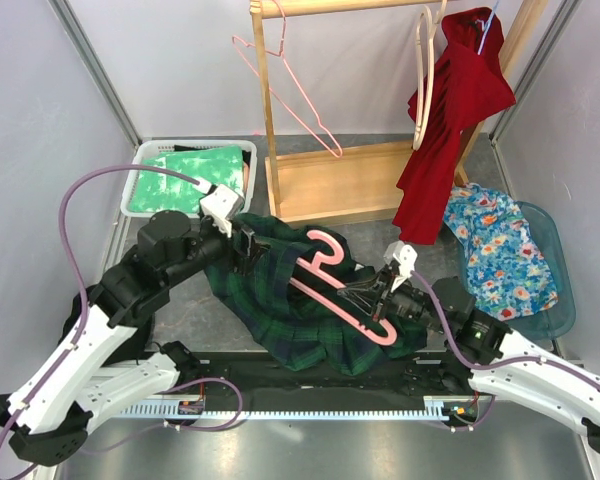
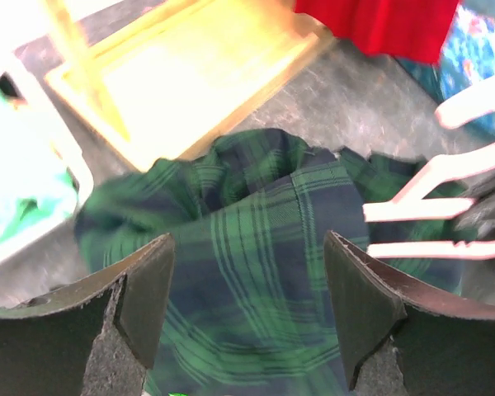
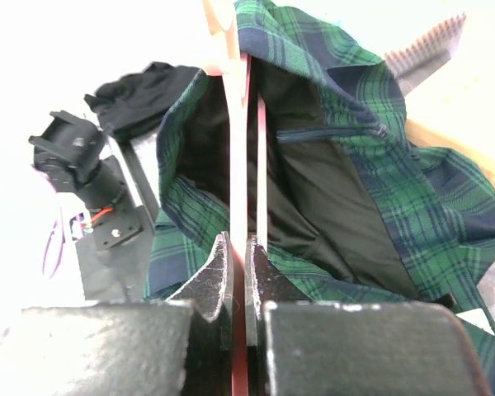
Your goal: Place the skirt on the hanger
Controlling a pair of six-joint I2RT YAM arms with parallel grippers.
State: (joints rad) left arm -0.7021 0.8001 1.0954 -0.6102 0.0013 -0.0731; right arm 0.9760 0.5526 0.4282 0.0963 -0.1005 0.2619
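Observation:
The dark green and navy plaid skirt [image 1: 280,305] lies bunched on the table between the arms. A pink plastic hanger [image 1: 332,262] is held with its left end inside the skirt's waist, its hook toward the rack. My left gripper [image 1: 248,245] hovers over the skirt's left fold, open; in the left wrist view its gripper [image 2: 247,239] has only plaid cloth [image 2: 256,264] below the gap. The hanger's bars [image 2: 412,210] show at the right there. My right gripper [image 1: 382,296] is at the hanger's lower end. In the right wrist view that gripper [image 3: 239,241] is shut on the hanger's bar [image 3: 239,124], which runs over the skirt's black lining [image 3: 330,198].
A wooden rack [image 1: 350,180] stands behind, with a red garment [image 1: 450,130] hung at its right and a thin pink wire hanger [image 1: 290,90] at its left. A white basket [image 1: 140,160] of green cloth sits back left. A teal bin [image 1: 565,290] with floral fabric [image 1: 500,250] sits right.

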